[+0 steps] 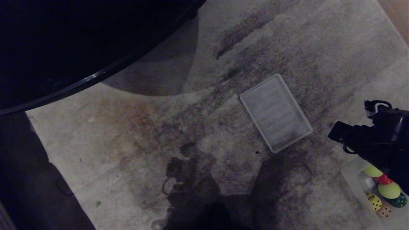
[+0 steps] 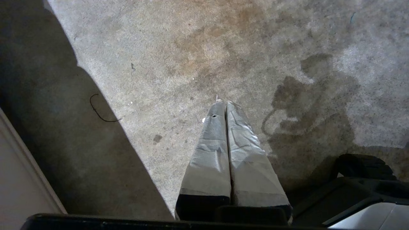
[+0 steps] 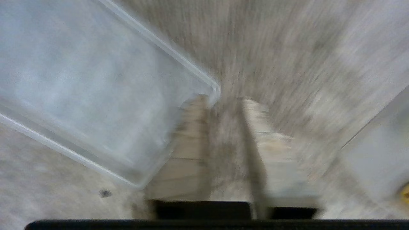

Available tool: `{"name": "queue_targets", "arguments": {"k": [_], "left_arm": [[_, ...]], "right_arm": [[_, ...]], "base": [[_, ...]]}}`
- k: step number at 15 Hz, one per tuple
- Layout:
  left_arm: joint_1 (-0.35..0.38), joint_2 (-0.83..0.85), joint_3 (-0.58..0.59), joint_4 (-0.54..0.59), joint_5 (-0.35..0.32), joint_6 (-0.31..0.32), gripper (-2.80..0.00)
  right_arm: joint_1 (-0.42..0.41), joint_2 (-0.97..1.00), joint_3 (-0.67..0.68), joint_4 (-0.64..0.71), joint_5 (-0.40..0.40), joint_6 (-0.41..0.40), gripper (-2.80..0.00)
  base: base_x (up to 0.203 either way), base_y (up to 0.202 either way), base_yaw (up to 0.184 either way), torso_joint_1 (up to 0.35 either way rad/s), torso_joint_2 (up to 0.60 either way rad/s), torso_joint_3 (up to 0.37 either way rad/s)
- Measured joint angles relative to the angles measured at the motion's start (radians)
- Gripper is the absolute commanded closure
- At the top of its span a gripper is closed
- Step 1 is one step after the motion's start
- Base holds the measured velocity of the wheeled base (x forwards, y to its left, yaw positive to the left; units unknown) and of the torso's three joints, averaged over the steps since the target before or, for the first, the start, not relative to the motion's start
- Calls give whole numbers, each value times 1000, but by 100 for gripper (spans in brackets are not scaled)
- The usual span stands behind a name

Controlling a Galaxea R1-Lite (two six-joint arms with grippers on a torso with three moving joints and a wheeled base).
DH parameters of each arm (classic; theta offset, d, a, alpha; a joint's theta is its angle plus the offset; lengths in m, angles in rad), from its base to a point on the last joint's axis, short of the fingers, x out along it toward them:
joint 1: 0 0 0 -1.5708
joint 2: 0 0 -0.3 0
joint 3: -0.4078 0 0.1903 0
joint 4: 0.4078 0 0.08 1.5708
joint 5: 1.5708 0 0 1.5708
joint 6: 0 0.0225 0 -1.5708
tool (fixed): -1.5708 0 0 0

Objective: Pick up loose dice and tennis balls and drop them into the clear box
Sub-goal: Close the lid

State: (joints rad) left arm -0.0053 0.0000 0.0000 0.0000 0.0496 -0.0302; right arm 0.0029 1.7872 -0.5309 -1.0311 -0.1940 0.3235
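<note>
Lying in the clear box [image 1: 351,174] are the things the robot is after: two tennis balls [image 1: 389,190], plain fuzzy yellow-green, and several dice. One die is yellow with black dots [image 1: 374,202], one peach with dark dots [image 1: 385,211], one dark green with pale dots [image 1: 399,201], and a red one [image 1: 383,179] shows only partly between the two balls. The box itself is frosted, translucent plastic with rounded corners, and the black right arm [image 1: 380,134] hangs over its far end, hiding part of it.

The right gripper [image 3: 228,105] is blurred in its own wrist view, but its two pale fingers [image 3: 188,147] stand a little apart with bare carpet [image 1: 127,134] showing in the gap, and nothing is between them. Just beside one fingertip sits the corner of the flat ribbed lid [image 1: 275,112], a translucent panel with a raised rim lying on the carpet; whether the finger touches it I cannot tell. On the other side of the fingers, near the edge of that view, a pale wall of the box and a sliver of something yellow can be seen.

The left gripper [image 2: 223,103] hangs over stained carpet with its fingers pressed together, empty, and no task item is near them. A dark round table edge [image 1: 96,76] crosses the far corner.
</note>
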Motion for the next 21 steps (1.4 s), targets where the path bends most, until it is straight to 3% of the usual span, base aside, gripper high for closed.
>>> {"name": "queue_targets", "arguments": {"k": [3, 10, 16, 17, 21], "left_arm": [[-1, 0, 0, 0, 0, 0, 0], [0, 0, 0, 0, 0, 0, 0], [-1, 0, 0, 0, 0, 0, 0], [0, 0, 0, 0, 0, 0, 0], [-1, 0, 0, 0, 0, 0, 0]], "right_arm": [[-7, 145, -46, -12, 43, 26, -280], [-11, 304, -153, -70, 81, 297, -280], [-12, 379, -211, -83, 81, 337, -280], [-12, 390, -220, -83, 81, 336, 0], [-11, 420, -238, -86, 82, 321, 0]], "base": [[0, 0, 0, 0, 0, 0], [0, 0, 0, 0, 0, 0], [0, 0, 0, 0, 0, 0], [0, 0, 0, 0, 0, 0], [0, 0, 0, 0, 0, 0]]}}
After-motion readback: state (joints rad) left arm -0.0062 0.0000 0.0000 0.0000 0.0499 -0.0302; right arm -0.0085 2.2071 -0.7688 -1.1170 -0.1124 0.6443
